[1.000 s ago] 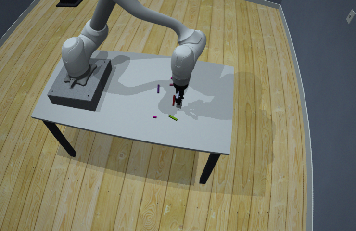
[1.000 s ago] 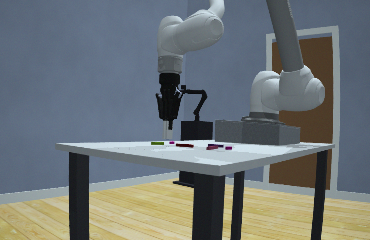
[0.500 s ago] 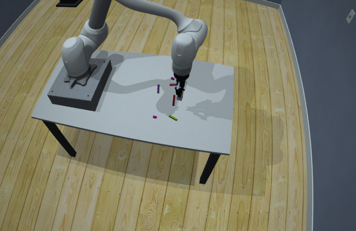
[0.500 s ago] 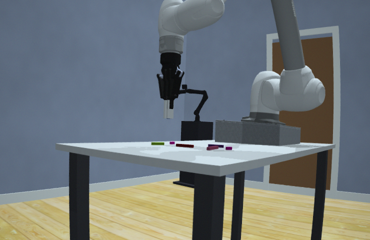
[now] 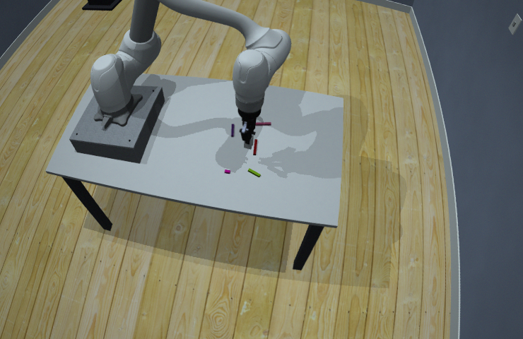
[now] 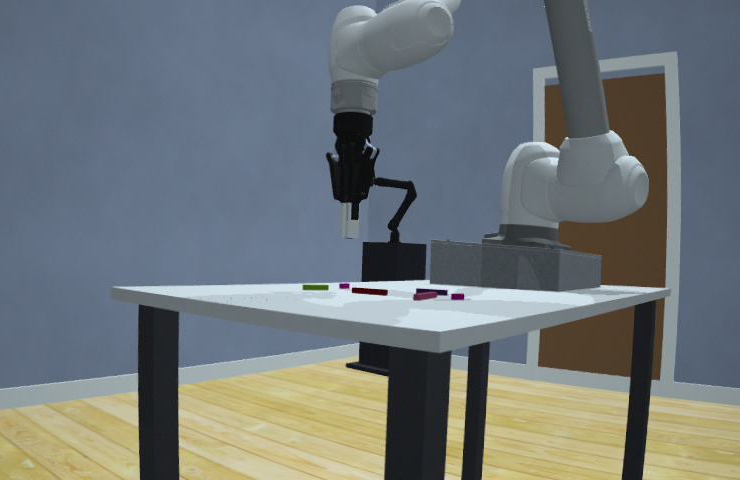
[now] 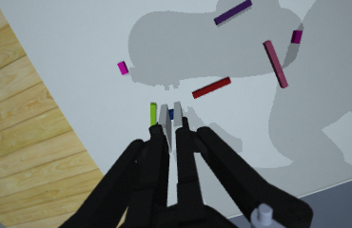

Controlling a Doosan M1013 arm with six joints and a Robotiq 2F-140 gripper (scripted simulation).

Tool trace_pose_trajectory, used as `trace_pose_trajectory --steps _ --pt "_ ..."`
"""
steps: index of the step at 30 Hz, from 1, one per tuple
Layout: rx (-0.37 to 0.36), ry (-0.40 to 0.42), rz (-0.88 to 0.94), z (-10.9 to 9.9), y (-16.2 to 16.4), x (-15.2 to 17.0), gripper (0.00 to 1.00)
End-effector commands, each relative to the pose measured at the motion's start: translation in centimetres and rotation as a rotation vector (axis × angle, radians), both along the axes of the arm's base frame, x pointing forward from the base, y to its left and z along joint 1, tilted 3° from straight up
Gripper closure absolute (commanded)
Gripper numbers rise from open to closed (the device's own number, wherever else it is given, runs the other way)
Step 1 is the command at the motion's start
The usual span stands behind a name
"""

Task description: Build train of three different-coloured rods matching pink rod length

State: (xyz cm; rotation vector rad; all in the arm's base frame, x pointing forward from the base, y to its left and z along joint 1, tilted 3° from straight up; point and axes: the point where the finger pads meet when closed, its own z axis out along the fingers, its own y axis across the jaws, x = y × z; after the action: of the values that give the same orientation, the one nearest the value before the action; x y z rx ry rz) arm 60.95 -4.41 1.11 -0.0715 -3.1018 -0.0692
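The gripper [image 6: 350, 226] pinches the tiny blue rod [image 7: 171, 114] high above the table [image 6: 269, 308].

From the top, the gripper hangs just beside the red rod [image 5: 254, 146], which points toward the table's front edge; the purple rod [image 5: 232, 129] lies near, and the lime rod [image 5: 254, 172] and a magenta rod [image 5: 227, 171] lie closer to the front. From the side, all those rods lie flat, far under the fingers. From the wrist, the blue rod is a small dot between the fingertips, too small to tell which way it points; the pink rod [image 7: 275, 64] lies past the red rod.

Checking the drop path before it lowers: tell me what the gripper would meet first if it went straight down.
Probably bare table between the lime rod and red rod. The gripper holds a small blue rod; depth is uncertain.
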Motion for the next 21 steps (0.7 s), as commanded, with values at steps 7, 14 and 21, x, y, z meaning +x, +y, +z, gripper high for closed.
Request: trace_pose_trajectory --steps 7,14,21 --pt "0.001 -0.002 0.000 0.15 -1.67 -4.54 0.97" --pt "0.001 -0.002 0.000 0.15 -1.67 -4.54 0.97" --pt "0.001 -0.002 0.000 -0.06 -1.66 -4.55 0.97"
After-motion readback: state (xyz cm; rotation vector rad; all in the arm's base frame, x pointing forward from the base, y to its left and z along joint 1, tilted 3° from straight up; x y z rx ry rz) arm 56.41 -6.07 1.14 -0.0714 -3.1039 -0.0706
